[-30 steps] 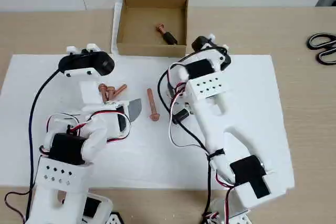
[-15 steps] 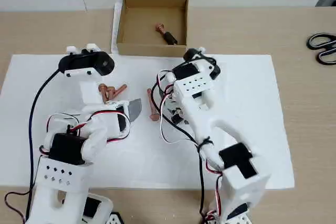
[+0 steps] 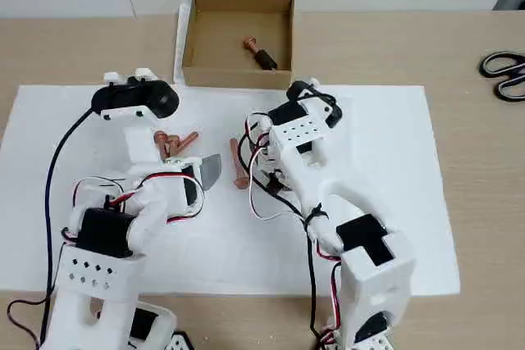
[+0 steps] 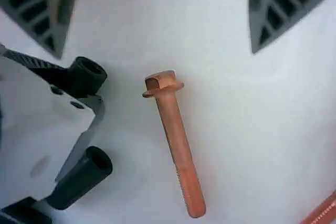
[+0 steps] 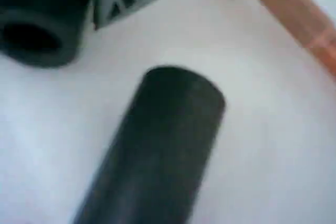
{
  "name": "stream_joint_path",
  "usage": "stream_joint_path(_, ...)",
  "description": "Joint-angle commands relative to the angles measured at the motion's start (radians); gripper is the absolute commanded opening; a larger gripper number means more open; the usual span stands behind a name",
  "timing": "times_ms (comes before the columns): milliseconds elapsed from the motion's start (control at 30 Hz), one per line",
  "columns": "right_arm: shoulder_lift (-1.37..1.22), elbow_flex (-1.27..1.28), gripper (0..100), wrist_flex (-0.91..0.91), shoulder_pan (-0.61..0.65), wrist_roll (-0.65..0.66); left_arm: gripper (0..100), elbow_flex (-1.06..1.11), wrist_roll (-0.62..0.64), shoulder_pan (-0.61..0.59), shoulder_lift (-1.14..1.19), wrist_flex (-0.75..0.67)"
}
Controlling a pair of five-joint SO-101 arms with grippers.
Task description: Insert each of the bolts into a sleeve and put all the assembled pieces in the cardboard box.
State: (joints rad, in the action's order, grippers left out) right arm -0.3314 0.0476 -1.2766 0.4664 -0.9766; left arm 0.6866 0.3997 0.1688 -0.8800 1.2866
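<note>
- White sheet [image 3: 385, 161]: it lies on the wooden surface [image 3: 369, 47], and both arms rise from its near edge.
- Left gripper [image 4: 157, 35]: it hangs over the middle of the sheet. Its grey fingers [image 4: 286, 6] are spread wide apart and hold nothing.
- Bolt [image 4: 176, 145]: a single copper piece lies flat on the sheet under the gap between those fingers. It touches neither of them. In the high view it sits between the two arms, with its head toward the near side.
- Right gripper [image 4: 79, 124]: it is down at the sheet, just beside the bolt. I cannot tell whether it is open or closed.
- Sleeves: two black ones lie on the sheet close against the right gripper. One [image 4: 86, 76] shows its hollow end. The other [image 4: 79, 178] lies on its side.
- Loose bolts [image 3: 174, 143]: a small heap of copper ones lies by the left arm, a little farther back.
- Cardboard box [image 3: 238, 79]: it stands at the far edge of the sheet. Inside is one assembled piece [image 3: 261, 53], a copper bolt seated in a black sleeve.
- Scissors [image 3: 504, 73]: they lie on the bare surface, well apart at the far right.
</note>
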Motion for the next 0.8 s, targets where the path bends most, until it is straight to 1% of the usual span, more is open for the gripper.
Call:
stream_joint_path(0,-0.005,-0.009,1.3,0.012,0.004,-0.002,22,-0.041,-0.006,0.003,-0.015,-0.017)
stream_joint_path(167,-0.004,-0.011,0.4,-0.004,0.002,0.0,22,-0.041,-0.006,0.003,-0.015,-0.017)
stream_joint_path(233,0.015,-0.029,0.4,-0.053,-0.001,0.002,22,-0.041,-0.006,0.003,-0.015,-0.017)
stream_joint_path(300,0.056,-0.074,0.4,-0.148,-0.001,0.018,22,-0.041,-0.006,0.003,-0.015,-0.017)
stream_joint_path(500,0.173,-0.204,0.4,-0.329,-0.058,0.245,22,-0.041,-0.005,0.003,-0.015,-0.017)
stream_joint_path(633,0.242,-0.221,0.4,-0.349,-0.119,0.387,22,-0.041,-0.005,0.003,-0.015,-0.017)
stream_joint_path(767,0.286,-0.216,0.4,-0.354,-0.171,0.563,22,-0.041,-0.005,0.003,-0.015,-0.017)
